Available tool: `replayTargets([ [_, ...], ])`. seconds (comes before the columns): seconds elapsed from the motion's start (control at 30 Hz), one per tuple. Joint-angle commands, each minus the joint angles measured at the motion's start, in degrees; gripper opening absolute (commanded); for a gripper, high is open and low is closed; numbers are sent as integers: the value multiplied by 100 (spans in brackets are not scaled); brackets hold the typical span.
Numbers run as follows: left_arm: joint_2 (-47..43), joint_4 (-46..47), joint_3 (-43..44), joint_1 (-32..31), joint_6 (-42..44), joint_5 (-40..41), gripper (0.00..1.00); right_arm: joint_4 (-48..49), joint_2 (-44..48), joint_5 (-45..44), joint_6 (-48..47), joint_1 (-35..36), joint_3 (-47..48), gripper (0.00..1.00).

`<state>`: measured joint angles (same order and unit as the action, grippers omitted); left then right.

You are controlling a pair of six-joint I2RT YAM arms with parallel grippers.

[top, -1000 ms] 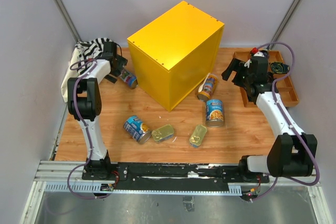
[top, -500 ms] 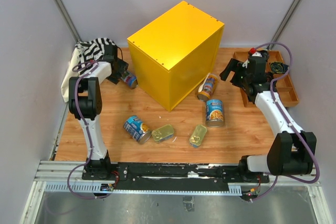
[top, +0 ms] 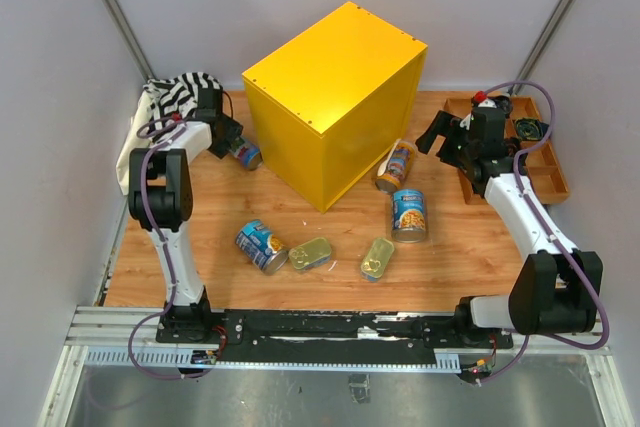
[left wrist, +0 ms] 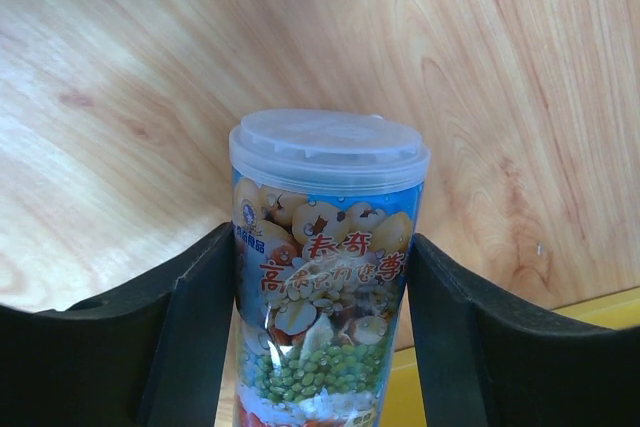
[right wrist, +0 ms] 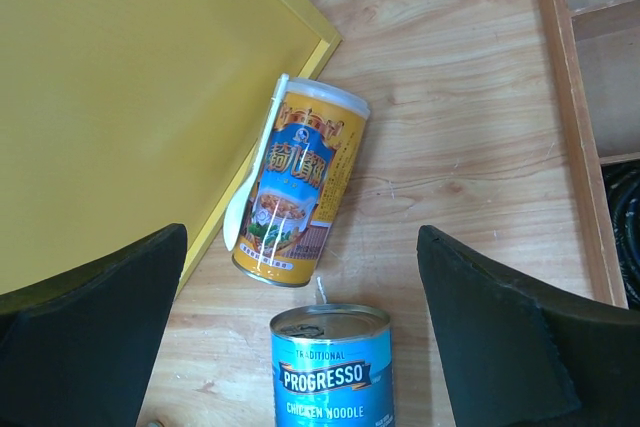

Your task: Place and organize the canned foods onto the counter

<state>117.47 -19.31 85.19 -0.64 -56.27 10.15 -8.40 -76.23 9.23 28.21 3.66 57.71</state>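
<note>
Slim can [left wrist: 325, 197] now clasped by the left hand [left wrist: 322, 257], earlier spread wide; right hand [right wrist: 302, 242] open.

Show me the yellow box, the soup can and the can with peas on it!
yellow box [top: 335, 72], top view, its top face.
soup can [right wrist: 330, 377], right wrist view, its blue label.
pea can [left wrist: 325, 287], left wrist view, its picture label.

Pale grey walls [top: 200, 7], wooden tabletop [top: 460, 267]
</note>
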Motion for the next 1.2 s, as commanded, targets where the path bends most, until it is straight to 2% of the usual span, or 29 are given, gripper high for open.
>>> replayTargets([
  [0.0,-689,257,-400,56,343,322,5,-26,37,119,-9,135,250,99],
  [0.1,-1137,598,-805,56,462,430,0,-48,110,181,-54,135,240,98],
  [0.27,-1957,1395,-1585,51,735,323,0,-225,198,228,-149,202,319,98],
  [0.43,-2659,1811,-2025,-108,1201,242,0,-429,361,221,-265,320,350,99],
  [0.73,-4054,2325,-2944,-654,1977,712,0,-678,844,355,-394,490,289,99],
  [0.97,-5383,2407,-3467,-1047,2568,784,0,-1136,1121,191,-650,1127,682,98],
  [1.17,-6615,2804,-4005,-1338,2913,367,0,-1498,1437,77,-905,1908,1002,100],
])
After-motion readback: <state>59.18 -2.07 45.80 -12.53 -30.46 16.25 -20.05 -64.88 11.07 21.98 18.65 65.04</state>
